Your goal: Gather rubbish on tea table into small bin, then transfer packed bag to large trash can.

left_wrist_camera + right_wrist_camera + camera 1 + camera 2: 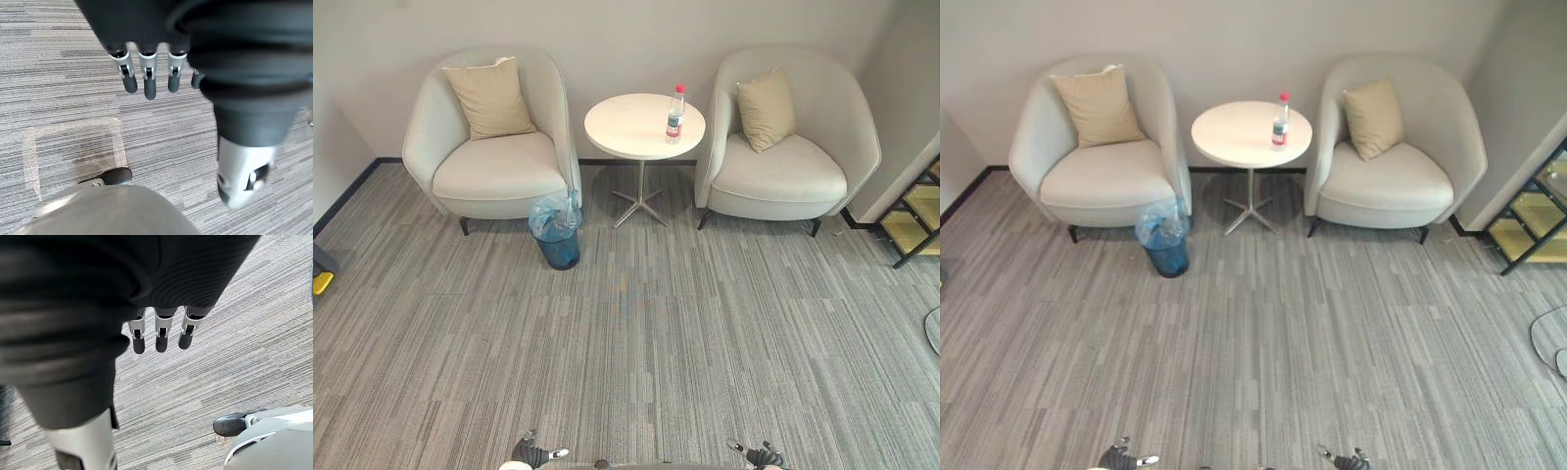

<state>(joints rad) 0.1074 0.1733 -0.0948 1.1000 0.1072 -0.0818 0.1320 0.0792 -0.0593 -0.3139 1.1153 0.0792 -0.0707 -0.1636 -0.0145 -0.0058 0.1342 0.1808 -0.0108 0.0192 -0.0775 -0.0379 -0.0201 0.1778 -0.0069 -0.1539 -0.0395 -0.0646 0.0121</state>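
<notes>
Hanging over carpet: left hand, right hand straight-fingered, empty; bottle on tea table.

Bottle on tea table, small bin on floor
Clear, red-capped, upright near the white tabletop's edge; the bin blue, bag-lined, upright.

Office lounge corner: two armchairs flanking round tea table, grey carpet tiles
</notes>
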